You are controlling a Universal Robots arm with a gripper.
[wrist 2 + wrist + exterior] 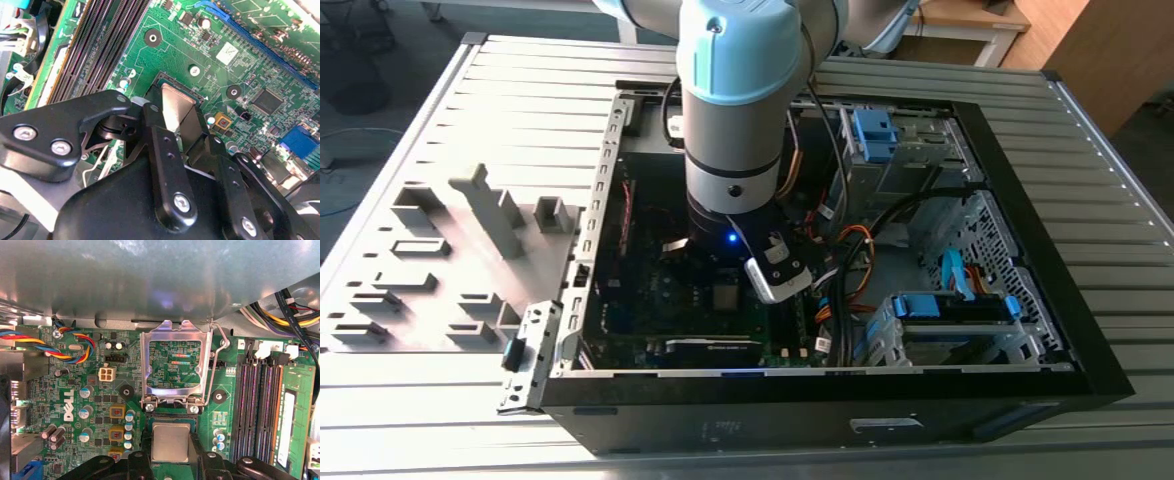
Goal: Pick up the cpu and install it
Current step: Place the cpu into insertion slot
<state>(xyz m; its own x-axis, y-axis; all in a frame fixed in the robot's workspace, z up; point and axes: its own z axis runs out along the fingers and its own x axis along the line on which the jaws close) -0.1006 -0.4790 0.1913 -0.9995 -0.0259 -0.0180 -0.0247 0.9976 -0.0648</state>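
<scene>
Silver on top, the cpu (171, 437) lies flat between the 2 fingers (157, 135) of the gripper (170, 450). They stand narrow, 1 against each opposite edge, and we judge them closed on it, though in both wrist views the contact is partly hidden. The chip is square, so it has no long axis; its edges run parallel to the dark socket (172, 416) directly beneath it. We cannot tell whether it is seated or just above the frame. Beyond the socket, away from the fingers, the metal load plate (147, 365) stands swung open, and its lever (216, 365) is raised beside it, on the side nearer the memory slots (257, 405). Nothing lies between chip and socket. The relation that matters is straight down: chip over socket, corners matched to the frame on the green motherboard (230, 405). In the exterior view, the 1 arm (734, 120) reaches down at centre frame into the open case (1021, 200).
</scene>
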